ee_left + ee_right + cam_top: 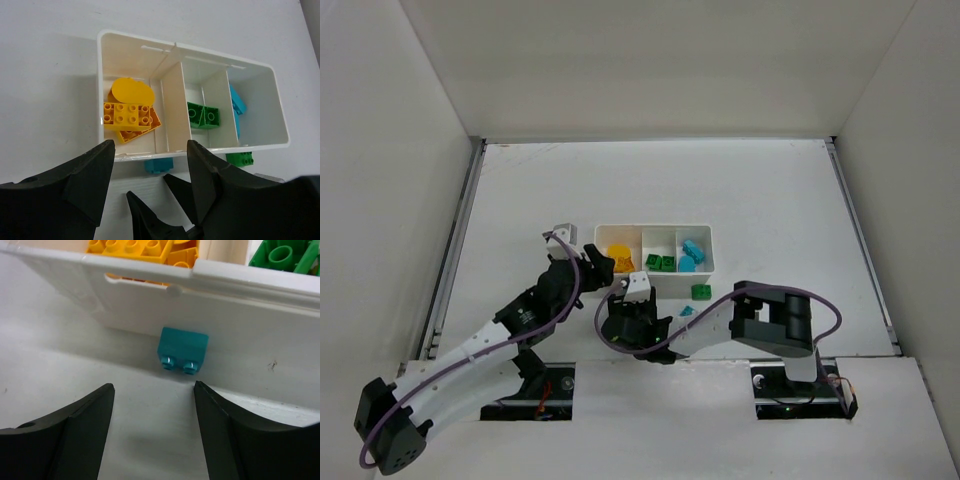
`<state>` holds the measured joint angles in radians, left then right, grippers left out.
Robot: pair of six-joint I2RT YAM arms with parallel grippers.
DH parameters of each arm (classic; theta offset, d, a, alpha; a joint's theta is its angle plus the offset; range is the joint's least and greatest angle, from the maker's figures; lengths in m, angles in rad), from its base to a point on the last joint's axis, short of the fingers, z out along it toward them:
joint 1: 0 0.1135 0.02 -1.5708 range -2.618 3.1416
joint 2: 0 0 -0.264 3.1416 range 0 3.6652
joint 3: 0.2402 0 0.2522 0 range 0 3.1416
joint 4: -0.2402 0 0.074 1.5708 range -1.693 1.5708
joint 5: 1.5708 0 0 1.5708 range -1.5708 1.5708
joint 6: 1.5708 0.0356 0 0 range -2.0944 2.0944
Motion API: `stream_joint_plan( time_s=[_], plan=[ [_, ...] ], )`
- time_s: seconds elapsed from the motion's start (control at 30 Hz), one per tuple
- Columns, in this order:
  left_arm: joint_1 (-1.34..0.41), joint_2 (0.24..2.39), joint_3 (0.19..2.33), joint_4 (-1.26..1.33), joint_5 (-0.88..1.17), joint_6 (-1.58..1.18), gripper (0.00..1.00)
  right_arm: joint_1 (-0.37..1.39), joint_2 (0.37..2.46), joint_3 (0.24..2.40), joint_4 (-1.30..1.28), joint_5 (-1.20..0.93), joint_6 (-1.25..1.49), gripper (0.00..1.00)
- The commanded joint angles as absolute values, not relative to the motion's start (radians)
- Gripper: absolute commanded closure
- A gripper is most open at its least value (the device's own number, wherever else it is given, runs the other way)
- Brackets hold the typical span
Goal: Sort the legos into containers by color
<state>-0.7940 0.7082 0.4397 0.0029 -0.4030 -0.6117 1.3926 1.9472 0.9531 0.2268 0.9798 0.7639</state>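
White tabletop w/ white walls closing it in; a low white plastic tray w/ three square compartments is sitting mid-table. Yellow-orange plastic bricks are lying in the tray's left compartment, green bricks in the middle one and cyan bricks in the right one.

A small teal two-stud brick is sitting outside, touching the tray's near wall approx. at the yellow/green divider. A loose green brick is lying just beside that wall by the cyan section. A small cyan piece is lying a bit further off the tray.

The right gripper is hovering low in front of the teal brick, fingers spread and holding nothing. The left gripper is hanging at the tray's near-left side, also spread and empty.

Risks, IMO:
- The teal brick is lying flush vs. the wall, so no finger is fitting behind it. A front-to-back squeeze is likely shoving the tray or popping the brick sideways; pinching along the wall is looking safer.
- Both wrists are crowding the same spot, so arm-to-arm contact is possible.

Room: plenty left, right & beyond the tray; tight only along its near wall.
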Motion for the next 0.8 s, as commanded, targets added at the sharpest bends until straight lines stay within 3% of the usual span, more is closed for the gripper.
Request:
stream_joint_plan(
  time_s=[0.0, 0.4, 0.6, 0.77],
  plan=[
    [-0.789, 0.692, 0.428, 0.003, -0.399, -0.623, 0.43, 1.374, 1.980, 0.997, 0.141, 1.035, 0.856, 0.32],
    [-0.800, 0.713, 0.417, 0.020, -0.391, -0.626, 0.43, 1.337, 2.031, 1.040, 0.041, 1.049, 0.914, 0.35],
    [-0.806, 0.721, 0.419, 0.021, -0.390, -0.629, 0.43, 1.340, 2.046, 1.032, 0.101, 1.066, 0.904, 0.65],
    [-0.806, 0.736, 0.419, 0.021, -0.390, -0.632, 0.44, 1.404, 1.970, 0.983, 0.121, 1.103, 0.879, 0.74]
  ],
)
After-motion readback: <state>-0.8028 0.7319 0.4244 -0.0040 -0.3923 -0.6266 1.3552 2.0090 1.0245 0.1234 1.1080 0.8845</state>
